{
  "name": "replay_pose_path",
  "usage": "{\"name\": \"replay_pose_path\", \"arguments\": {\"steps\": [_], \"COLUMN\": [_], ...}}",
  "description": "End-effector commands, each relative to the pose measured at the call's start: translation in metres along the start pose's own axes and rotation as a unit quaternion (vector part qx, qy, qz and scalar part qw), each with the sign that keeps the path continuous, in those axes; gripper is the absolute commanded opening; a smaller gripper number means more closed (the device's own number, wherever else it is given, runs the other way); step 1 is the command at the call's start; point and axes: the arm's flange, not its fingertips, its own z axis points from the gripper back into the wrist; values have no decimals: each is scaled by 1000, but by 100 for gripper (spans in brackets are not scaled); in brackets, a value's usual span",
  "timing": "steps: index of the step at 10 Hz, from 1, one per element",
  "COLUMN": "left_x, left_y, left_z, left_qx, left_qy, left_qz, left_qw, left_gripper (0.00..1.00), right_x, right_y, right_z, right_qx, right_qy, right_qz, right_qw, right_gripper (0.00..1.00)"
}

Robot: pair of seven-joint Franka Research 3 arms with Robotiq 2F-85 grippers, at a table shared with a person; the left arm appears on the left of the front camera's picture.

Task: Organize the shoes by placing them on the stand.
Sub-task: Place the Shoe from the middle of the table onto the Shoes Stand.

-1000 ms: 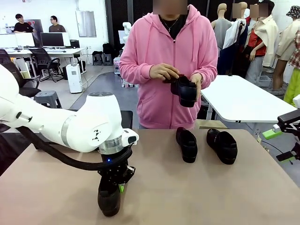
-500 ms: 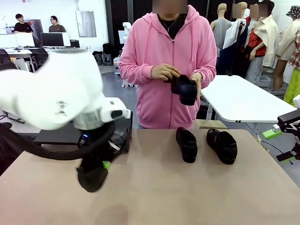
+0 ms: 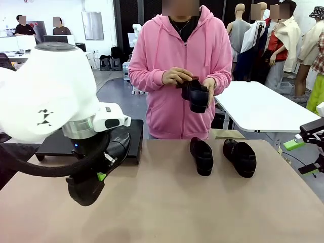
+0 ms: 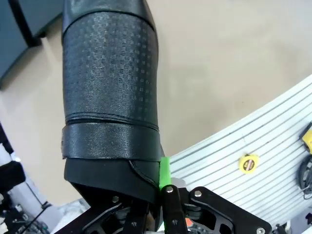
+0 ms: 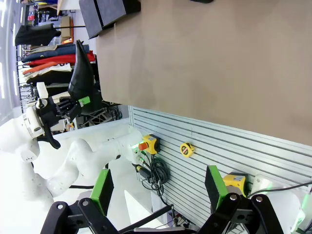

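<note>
Front view: the left gripper [image 3: 101, 174], clamped on one black shoe [image 3: 86, 188], has lifted it off the table [image 3: 177, 212] and swung it toward the stand [image 3: 134, 142], so placement looks close; two other shoes [image 3: 204, 156] wait at the table's back edge, and the right gripper [image 5: 158, 187] gapes empty

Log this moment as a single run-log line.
left gripper: shut on shoe, raised over table by stand | right gripper: open, empty | person's hands: one shoe | on table: two shoes
</note>
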Motion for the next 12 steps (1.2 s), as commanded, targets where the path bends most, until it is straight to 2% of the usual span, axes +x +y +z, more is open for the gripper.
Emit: {"name": "replay_pose_path", "arguments": {"steps": [1, 3, 4, 5, 6, 7, 9, 10, 12], "left_x": [7, 3, 24, 41, 60, 77, 104, 122, 153], "left_y": [-2, -2, 40, 97, 156, 210, 266, 294, 350], "left_z": [9, -3, 4, 16, 20, 17, 6, -4, -28], "left_qx": [-7, -4, -3, -8, -9, -26, -6, 2, 30], "left_qy": [-9, 4, -20, -58, -79, -90, -127, -152, -154], "left_qz": [9, -1, 74, 155, 202, 208, 202, 215, 221], "left_qw": [1000, 1000, 997, 986, 976, 974, 971, 965, 963], "left_gripper": [0, 0, 0, 0, 0, 0, 0, 0, 0], "right_x": [3, 3, 3, 3, 3, 3, 3, 3, 3], "right_y": [2, 2, 2, 2, 2, 2, 2, 2, 2], "right_z": [2, 2, 2, 2, 2, 2, 2, 2, 2], "right_qx": [13, 13, 13, 13, 13, 13, 13, 13, 13], "right_qy": [-2, -2, -2, -2, -2, -2, -2, -2, -2], "right_qz": [12, 12, 12, 12, 12, 12, 12, 12, 12], "right_qw": [1000, 1000, 1000, 1000, 1000, 1000, 1000, 1000, 1000], "right_gripper": [100, 100, 100, 100, 100, 100, 100, 100, 100]}}
